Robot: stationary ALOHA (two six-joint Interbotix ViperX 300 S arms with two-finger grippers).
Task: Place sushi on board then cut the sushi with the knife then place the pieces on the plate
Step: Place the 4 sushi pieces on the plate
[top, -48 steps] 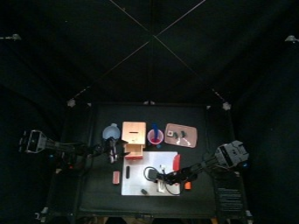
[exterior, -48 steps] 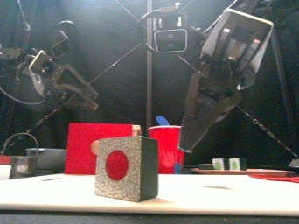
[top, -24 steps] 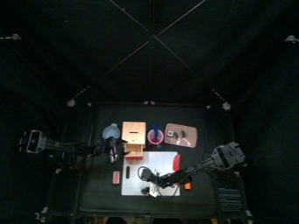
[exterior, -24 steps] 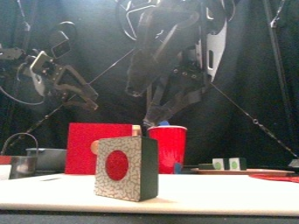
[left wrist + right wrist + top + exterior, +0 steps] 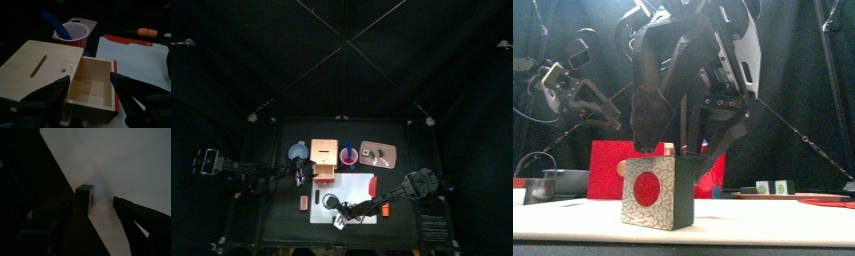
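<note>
Green-wrapped sushi piece (image 5: 657, 192) stands on the white cutting board (image 5: 780, 222) just below the spread fingers of the right gripper (image 5: 680, 140), where an off-centre squeeze could tip it over; the left gripper (image 5: 87, 80), fingers also apart, hangs above the open drawer (image 5: 93, 92) of the wooden box (image 5: 37, 65).

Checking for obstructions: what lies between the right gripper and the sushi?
Nothing, per the right wrist view; the sushi stands before the open right gripper.
</note>
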